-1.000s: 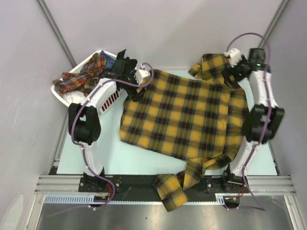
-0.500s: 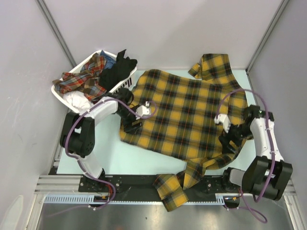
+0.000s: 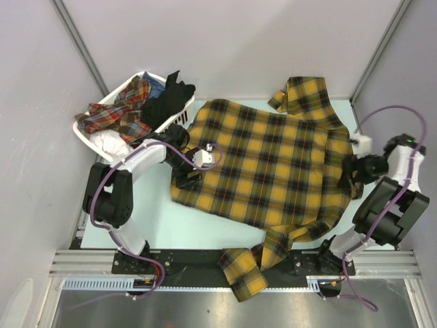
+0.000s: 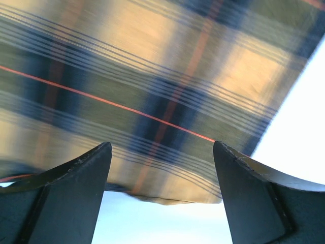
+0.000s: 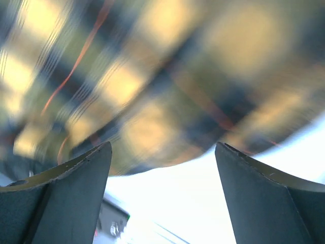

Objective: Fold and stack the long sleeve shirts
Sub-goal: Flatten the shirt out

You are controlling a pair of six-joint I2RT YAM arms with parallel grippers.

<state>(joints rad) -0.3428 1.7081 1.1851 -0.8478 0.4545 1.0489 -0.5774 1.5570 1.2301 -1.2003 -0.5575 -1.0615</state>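
A mustard-yellow and black plaid shirt (image 3: 266, 160) lies spread flat, back up, across the table. One sleeve (image 3: 300, 92) is bunched at the far right; the other sleeve (image 3: 252, 263) hangs over the near edge. My left gripper (image 3: 186, 179) is open at the shirt's left edge, with the cloth edge (image 4: 167, 152) just ahead of the jaws and nothing between them. My right gripper (image 3: 352, 179) is open at the shirt's right edge; its wrist view shows blurred plaid cloth (image 5: 152, 101) ahead of the empty jaws.
A white slatted basket (image 3: 116, 147) at the far left holds a red plaid shirt (image 3: 116, 113) and dark clothes (image 3: 167, 99). A metal rail (image 3: 232, 263) runs along the near edge. Grey walls close in the left, back and right.
Both grippers came down from the shirt's far corners to its side edges. In the last half second the right gripper swung out from over the cloth to the shirt's right edge; the left hardly moved.
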